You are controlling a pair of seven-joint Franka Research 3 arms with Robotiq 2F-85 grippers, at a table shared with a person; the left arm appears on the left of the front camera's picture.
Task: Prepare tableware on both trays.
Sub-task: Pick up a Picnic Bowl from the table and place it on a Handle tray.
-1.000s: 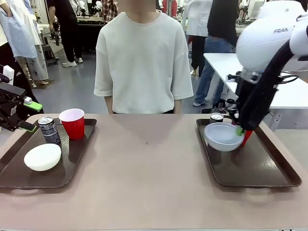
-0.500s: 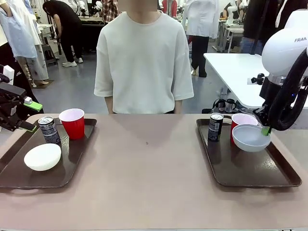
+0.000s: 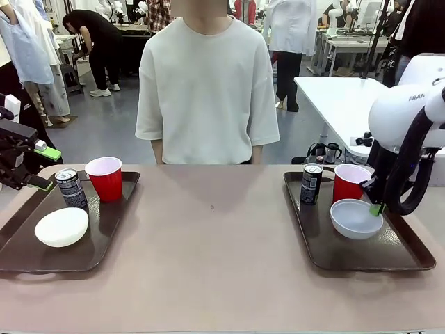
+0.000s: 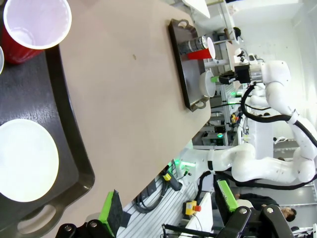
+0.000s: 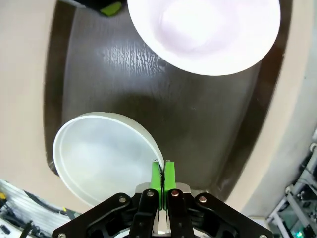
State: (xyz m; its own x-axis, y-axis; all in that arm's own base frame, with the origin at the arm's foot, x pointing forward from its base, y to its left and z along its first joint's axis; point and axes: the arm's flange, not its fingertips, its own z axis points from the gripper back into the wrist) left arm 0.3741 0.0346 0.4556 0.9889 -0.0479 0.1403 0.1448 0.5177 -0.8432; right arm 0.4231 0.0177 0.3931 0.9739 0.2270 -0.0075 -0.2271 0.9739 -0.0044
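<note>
I have the white bowl [image 3: 355,218] pinched by its rim in the right hand [image 3: 376,208], whose green pads are clamped together on the rim's edge; the bowl sits low over the near part of the right tray [image 3: 361,250], and from the front view I cannot confirm whether its base already touches the tray floor. Just beyond it on that tray stand a red cup [image 3: 350,184] and, to its left, a dark can [image 3: 311,184], both upright and apart from the bowl. In the right wrist view the pinched rim [image 5: 157,163] lies between the pads, with the cup's pale mouth [image 5: 204,32] farther ahead. The left tray [image 3: 42,257] carries a full set: a second white bowl [image 3: 62,227] at the near side, a can [image 3: 70,188] and a red cup [image 3: 105,178] behind it. The left hand [image 3: 28,163] hangs off the tray's far left corner with its fingers spread and empty. I judge the step in hand to be setting down the last piece. The next move calls for seating the bowl flat, releasing the pinch, then lifting straight up so the rim is not dragged toward the cup.
</note>
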